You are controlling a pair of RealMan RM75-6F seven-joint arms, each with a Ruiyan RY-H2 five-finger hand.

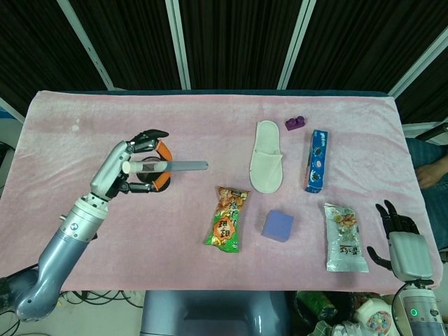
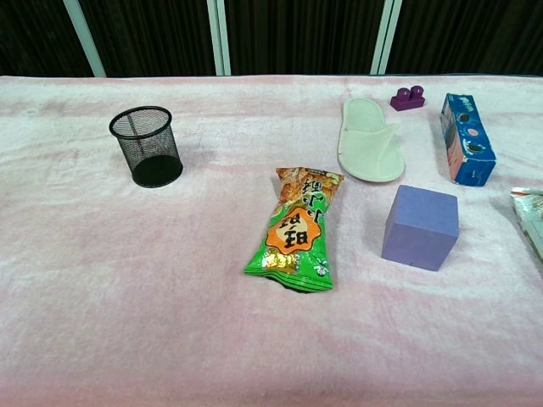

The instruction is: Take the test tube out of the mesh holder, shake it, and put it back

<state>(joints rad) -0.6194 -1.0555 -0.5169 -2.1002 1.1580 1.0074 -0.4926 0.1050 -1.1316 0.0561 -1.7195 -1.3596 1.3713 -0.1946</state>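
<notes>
My left hand [image 1: 133, 168], at centre left of the head view, grasps the test tube [image 1: 168, 166] around its middle, holding it horizontal above the mesh holder [image 2: 147, 146]. I judge the tube light, rigid, smooth and fragile, so I grip the middle firmly without squeezing. My right hand [image 1: 404, 248], lower right, rests released, fingers apart.

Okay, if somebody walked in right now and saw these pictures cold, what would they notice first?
Probably the left hand at the table's left, holding the test tube sideways above the black mesh holder, which stands empty. Next, the bright green and orange snack bag mid-table, with the purple cube to its right.
</notes>
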